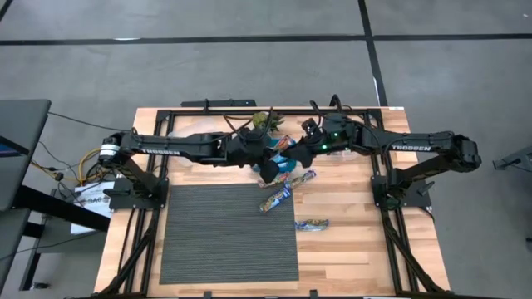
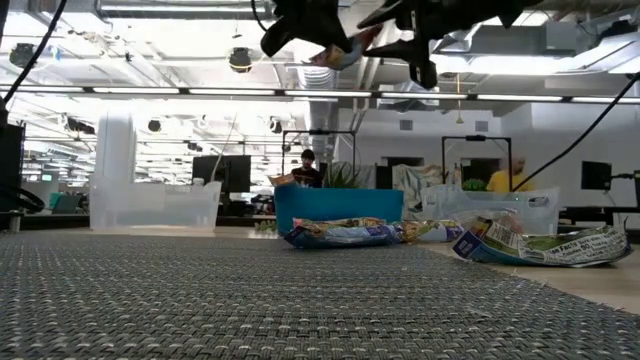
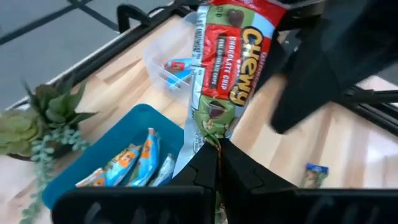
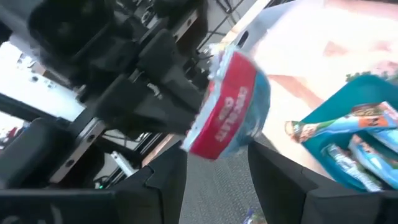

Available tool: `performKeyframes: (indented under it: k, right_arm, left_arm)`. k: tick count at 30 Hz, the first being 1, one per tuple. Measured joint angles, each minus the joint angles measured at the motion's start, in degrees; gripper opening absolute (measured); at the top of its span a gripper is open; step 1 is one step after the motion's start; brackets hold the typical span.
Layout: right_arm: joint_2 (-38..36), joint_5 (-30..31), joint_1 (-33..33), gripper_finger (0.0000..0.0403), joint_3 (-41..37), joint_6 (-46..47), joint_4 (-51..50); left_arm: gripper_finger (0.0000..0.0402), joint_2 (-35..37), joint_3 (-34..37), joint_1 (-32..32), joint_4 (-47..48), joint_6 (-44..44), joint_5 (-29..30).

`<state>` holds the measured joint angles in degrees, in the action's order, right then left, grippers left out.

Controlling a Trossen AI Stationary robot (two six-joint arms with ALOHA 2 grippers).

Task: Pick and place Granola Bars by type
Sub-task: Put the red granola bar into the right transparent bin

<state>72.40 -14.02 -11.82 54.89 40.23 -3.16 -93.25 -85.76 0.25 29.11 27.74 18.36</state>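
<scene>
Above the blue bin, the left gripper pinches 1 red Chewy bar by its end — lifted clear for sorting — beside the right gripper, jaws parted, empty.

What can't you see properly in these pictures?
- High view: the arms cover the blue bin and hide the held red Chewy bar.
- Right wrist view: that bar's wording is blurred.
- Low view: both grippers are cut off by the upper edge.
- Left wrist view: the clear tub contents are too small.

bars on table | blue bin behind | mat in front
</scene>
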Motion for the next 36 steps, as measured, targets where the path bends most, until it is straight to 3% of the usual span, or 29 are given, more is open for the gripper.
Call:
performKeyframes:
  k: [13,24,29,36]
  right_arm:
    - [0.02,1.94,-1.41,0.0156,0.0,-2.79,-0.16]
    - [0.0,1.69,-1.48,0.002,0.0,-5.16,0.04]
    - [0.0,1.4,-2.46,0.002,0.07,-6.3,-1.87]
    - [0.02,0.45,-4.12,0.0015,0.0,-9.26,-11.49]
  left_arm:
    - [0.0,-0.02,0.0,-0.28,0.46,0.48,-1.59]
    - [0.001,-0.07,0.04,0.11,-0.16,-0.22,-0.55]
    - [0.0044,-0.08,0.04,1.01,1.08,-0.94,0.32]
    - [0.0133,-0.57,0.03,2.95,4.9,-1.04,0.95]
